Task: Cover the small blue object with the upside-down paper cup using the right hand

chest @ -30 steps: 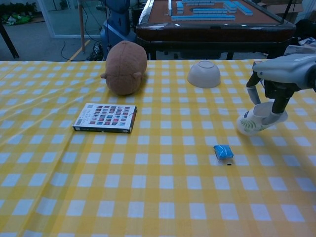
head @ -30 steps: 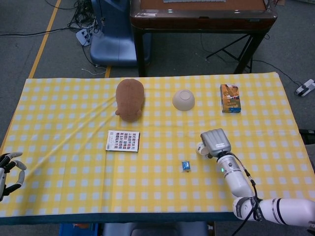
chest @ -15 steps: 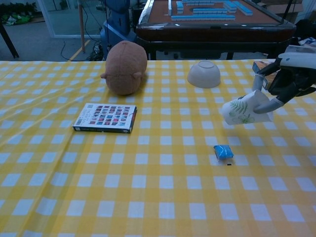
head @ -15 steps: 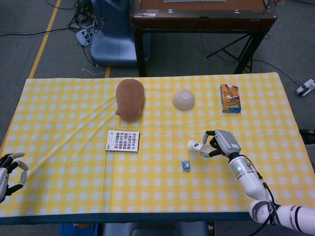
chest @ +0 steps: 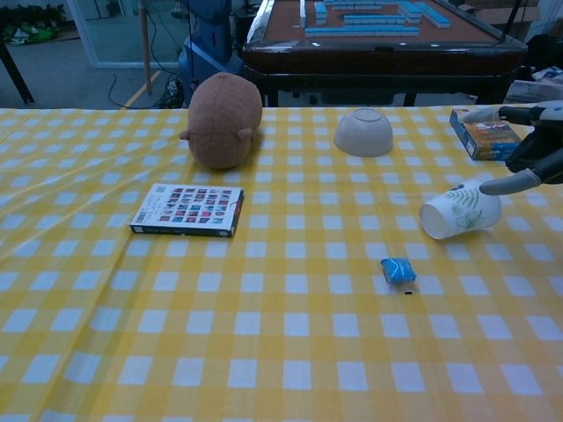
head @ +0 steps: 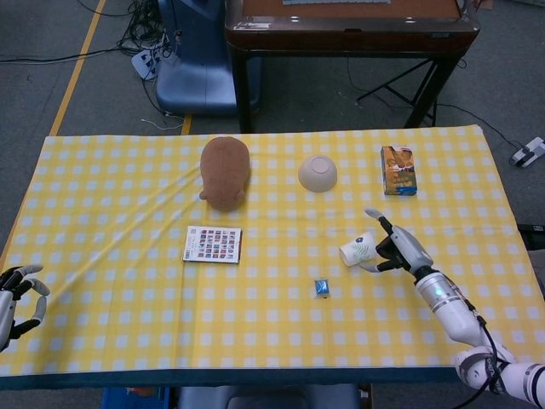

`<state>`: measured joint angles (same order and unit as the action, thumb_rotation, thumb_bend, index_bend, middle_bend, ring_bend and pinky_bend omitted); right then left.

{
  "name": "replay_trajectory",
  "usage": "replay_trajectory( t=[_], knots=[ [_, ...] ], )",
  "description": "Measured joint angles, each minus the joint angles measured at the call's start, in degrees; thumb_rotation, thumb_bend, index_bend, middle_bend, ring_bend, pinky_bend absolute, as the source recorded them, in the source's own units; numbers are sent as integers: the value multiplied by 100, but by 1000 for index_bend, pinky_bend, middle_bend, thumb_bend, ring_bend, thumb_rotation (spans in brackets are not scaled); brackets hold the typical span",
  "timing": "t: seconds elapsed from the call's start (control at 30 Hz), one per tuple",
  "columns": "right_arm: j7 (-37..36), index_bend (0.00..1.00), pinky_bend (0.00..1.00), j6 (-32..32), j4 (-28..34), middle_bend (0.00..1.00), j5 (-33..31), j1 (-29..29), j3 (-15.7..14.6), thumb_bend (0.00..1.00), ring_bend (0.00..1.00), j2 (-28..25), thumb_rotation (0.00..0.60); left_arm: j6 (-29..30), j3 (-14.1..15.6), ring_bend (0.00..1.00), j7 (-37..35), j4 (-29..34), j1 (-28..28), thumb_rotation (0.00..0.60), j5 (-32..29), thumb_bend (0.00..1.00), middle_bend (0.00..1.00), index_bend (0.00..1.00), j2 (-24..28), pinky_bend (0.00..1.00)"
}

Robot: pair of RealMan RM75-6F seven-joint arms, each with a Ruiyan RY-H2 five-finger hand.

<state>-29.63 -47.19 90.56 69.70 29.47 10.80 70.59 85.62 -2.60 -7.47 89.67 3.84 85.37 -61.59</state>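
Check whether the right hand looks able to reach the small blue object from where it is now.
Probably yes. The right hand sits just beyond the paper cup, which lies on its side, and the blue object lies close by on bare tablecloth with the cup between.

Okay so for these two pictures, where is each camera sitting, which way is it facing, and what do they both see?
Head view: high above the near table edge, looking steeply down; shows the left hand at the near left corner, and the right hand with its forearm beside the paper cup.
Chest view: well above the tabletop, angled down, facing across the table; only the right hand's fingers show at the right edge.
Shared: cup, small blue object, plush toy, bowl, booklet, snack box.
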Motion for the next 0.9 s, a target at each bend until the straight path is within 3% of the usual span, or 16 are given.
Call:
replay_trajectory(
  t=[0.07,0.2,0.3,0.5,0.67,0.83,0.9],
  knots=[
    [199,19,1000,-113,100,1000,11,-20,8,0,1000,-63,600,-3,-2,201,-5,3,1,600,-3,491,266,644,4,469],
    [814,175,1000,-330,334,1000,6,-38,3,0,1000,-200,600,-3,0,201,2,9,2,600,1,491,267,644,5,469],
    [1576,228,1000,-471,543,1000,-53,-15,-22,0,1000,-326,600,-1,3,201,9,14,2,600,5,491,267,644,5,469],
    [3879,228,1000,-741,1013,1000,-462,174,-127,0,1000,-522,600,-3,8,201,16,23,3,600,14,491,267,644,11,469],
    [6189,228,1000,-1115,1383,1000,-1260,530,-197,0,1000,-464,600,-3,3,201,-27,26,0,600,1,491,267,644,21,469],
    [7732,233,1000,-1444,1506,1000,-2261,1076,-238,11,1000,-116,600,-34,3,201,-76,10,10,600,-9,491,267,644,31,469],
    [8038,237,1000,-1518,1483,1000,-2521,1259,-248,14,1000,53,600,-35,4,201,-88,8,11,600,-7,491,267,644,33,469]
  ],
)
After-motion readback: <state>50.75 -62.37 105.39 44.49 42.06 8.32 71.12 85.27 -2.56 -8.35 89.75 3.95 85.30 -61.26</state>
